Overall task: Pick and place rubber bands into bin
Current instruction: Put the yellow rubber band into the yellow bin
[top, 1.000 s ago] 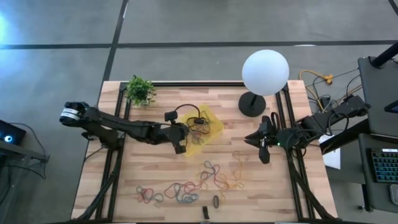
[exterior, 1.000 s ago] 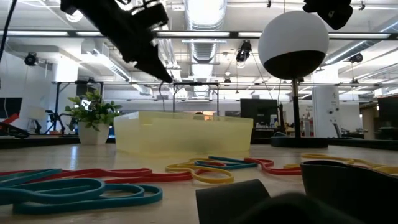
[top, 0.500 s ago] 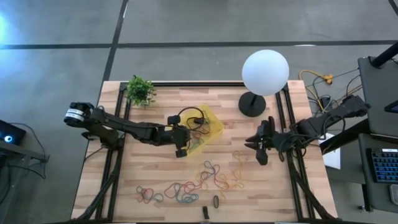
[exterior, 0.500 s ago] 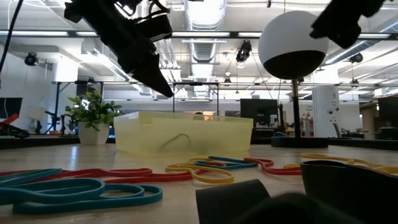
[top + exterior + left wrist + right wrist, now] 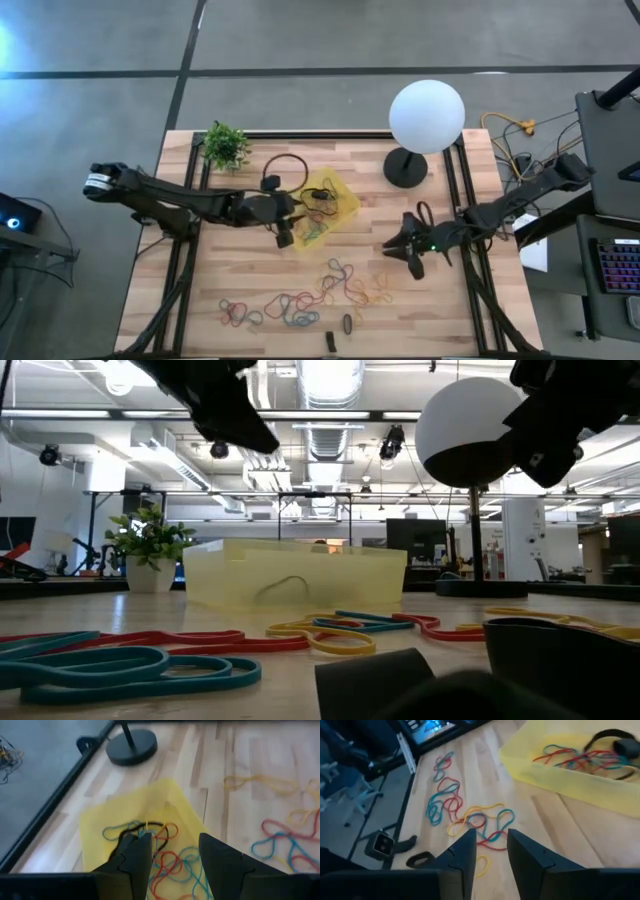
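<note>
left gripper (image 5: pixel 283 222) stretched high over the shallow translucent yellow plastic bin (image 5: pixel 343 200), fingers spread, seemingly empty | right gripper (image 5: pixel 408 250) angled toward loose coloured rubber bands (image 5: pixel 340 278) on the wooden table (image 5: pixel 240 270), fingers narrowly apart

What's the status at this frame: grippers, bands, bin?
Left gripper open, empty, over the bin. Right gripper open above loose rubber bands on the table. Bin holds several bands. Nothing in the way.
</note>
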